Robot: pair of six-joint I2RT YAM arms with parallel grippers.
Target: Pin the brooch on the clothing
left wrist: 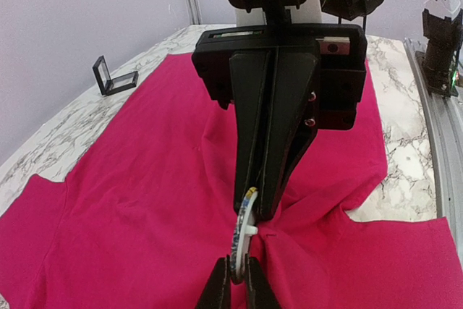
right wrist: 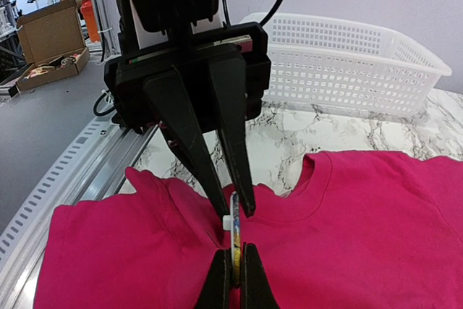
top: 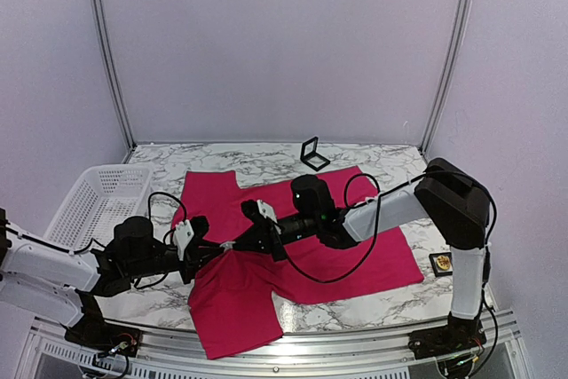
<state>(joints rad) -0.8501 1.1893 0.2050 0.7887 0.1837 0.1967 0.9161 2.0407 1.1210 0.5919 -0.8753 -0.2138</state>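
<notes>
The magenta-pink T-shirt (top: 355, 250) lies spread on the marble table, bunched into folds where the two grippers meet. The brooch (left wrist: 244, 231) is a small round disc seen edge-on, with a white back, a short white post and a blue-yellow face. My left gripper (left wrist: 237, 260) is closing on its lower edge. My right gripper (left wrist: 257, 209) comes from the opposite side and is shut on its other edge. In the right wrist view the right gripper (right wrist: 235, 250) clamps the brooch (right wrist: 234, 226) and the left gripper (right wrist: 236, 211) meets it from above. The post touches a fold of the shirt (right wrist: 376, 222).
A white plastic basket (top: 98, 197) stands at the left of the table, also in the right wrist view (right wrist: 347, 56). A small open black box (top: 312, 153) sits at the back. A small black-and-gold case (top: 441, 262) lies by the right arm's base. Metal rails line the near edge.
</notes>
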